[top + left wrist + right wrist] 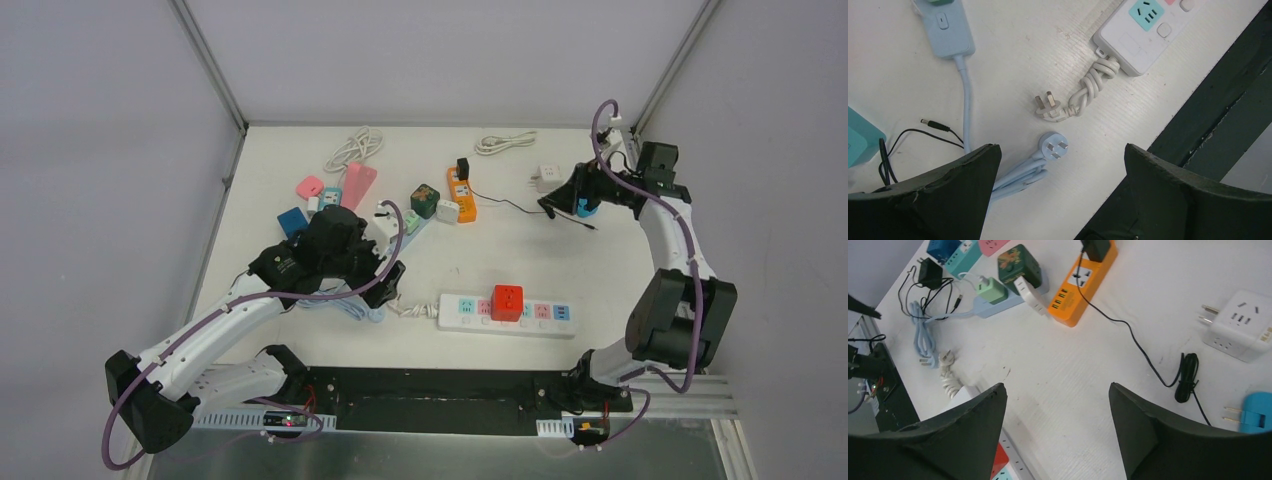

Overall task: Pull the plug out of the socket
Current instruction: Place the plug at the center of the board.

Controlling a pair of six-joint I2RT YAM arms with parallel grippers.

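Your left gripper (388, 283) is spread wide and empty, just left of the white power strip (455, 312). The red cube plug (507, 302) sits in that strip, near centre. Your right gripper (1058, 390) hangs far right, jaws apart, holding nothing

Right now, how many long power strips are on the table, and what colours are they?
white power strip: 1
orange power strip: 1
light blue power strip: 1
pink power strip: 1
Total: 4
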